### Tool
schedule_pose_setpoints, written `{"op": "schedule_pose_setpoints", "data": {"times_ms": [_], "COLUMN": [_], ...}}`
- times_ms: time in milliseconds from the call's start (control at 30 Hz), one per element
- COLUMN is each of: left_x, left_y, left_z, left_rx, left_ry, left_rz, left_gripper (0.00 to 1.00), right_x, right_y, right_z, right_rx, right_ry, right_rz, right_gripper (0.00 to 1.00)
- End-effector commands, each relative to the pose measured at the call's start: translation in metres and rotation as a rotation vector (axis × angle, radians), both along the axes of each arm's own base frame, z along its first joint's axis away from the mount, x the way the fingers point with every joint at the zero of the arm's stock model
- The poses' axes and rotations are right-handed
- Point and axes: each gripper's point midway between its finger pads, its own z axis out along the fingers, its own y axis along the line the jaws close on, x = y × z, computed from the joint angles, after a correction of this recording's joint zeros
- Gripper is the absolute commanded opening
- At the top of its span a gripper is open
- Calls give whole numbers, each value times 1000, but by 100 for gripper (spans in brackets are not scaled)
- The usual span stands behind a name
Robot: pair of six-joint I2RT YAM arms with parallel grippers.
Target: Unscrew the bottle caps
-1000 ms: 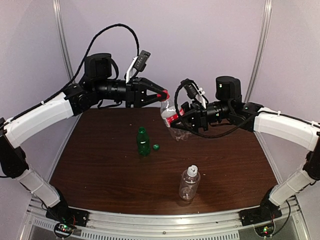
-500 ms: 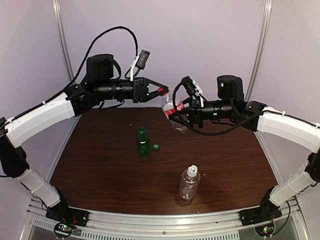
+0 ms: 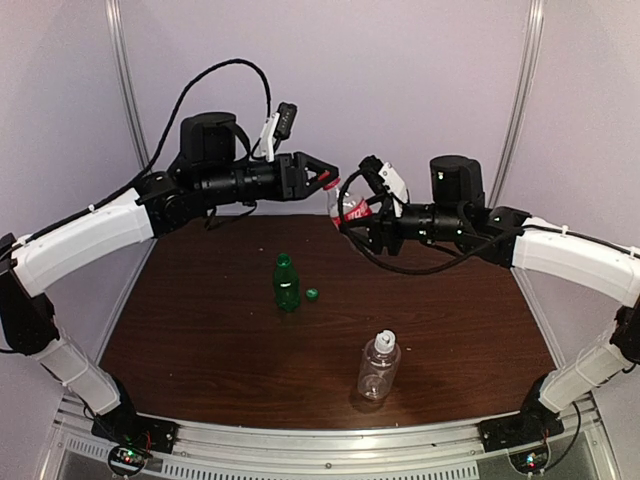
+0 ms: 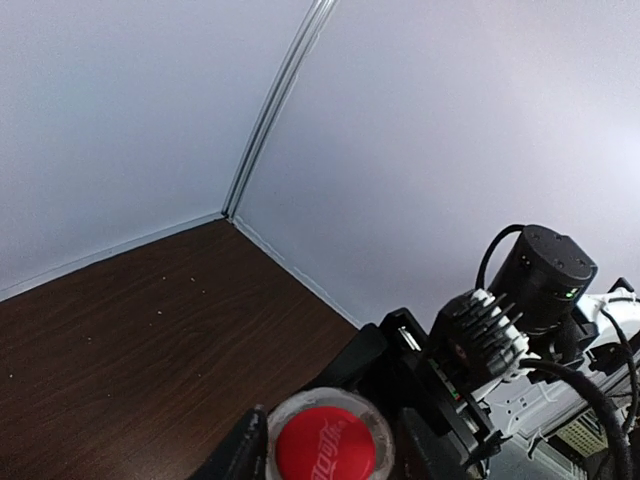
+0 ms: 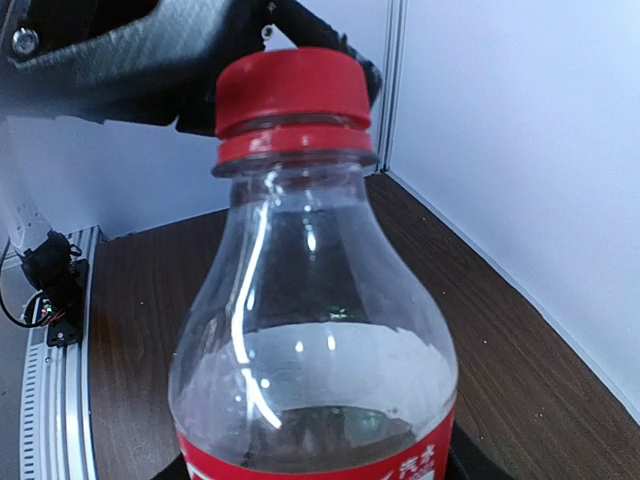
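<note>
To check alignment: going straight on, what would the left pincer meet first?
Most likely the red cap on the bottle that the right pincer holds; it lies straight ahead, very close.

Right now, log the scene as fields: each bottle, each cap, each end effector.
green bottle: upright on table, uncapped
green cap: off, on table beside green bottle
ribbed bottle: upright near front edge, white cap on
red-label bottle: held above table by right end effector
red cap: on red-label bottle
left end effector: partly open at red cap
right end effector: closed on red-label bottle
</note>
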Motion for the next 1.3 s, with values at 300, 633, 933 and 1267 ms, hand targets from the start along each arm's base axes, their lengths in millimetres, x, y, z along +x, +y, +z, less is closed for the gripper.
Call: {"op": "schedule_pose_setpoints", "data": {"times_ms": [300, 633, 933, 1267], "left_x": [-59, -99, -100, -95], "left_y": [15, 13, 6, 2], "left_z": [51, 37, 26, 25], "left_rx": [-32, -51, -69, -82], "left_ry": [-376, -440, -374, -362], "left_rz": [-365, -619, -676, -664], "left_gripper": [80, 81, 51, 28], "right_x": [-58, -102, -101, -90], "right_y": [5, 11, 13, 15], "right_z": [2, 33, 37, 35], "right_rx": [37, 156, 179, 174], "right_ry": [124, 211, 247, 241], "right_rz": [358, 657, 671, 602], "right_gripper": [44, 45, 45, 44]}}
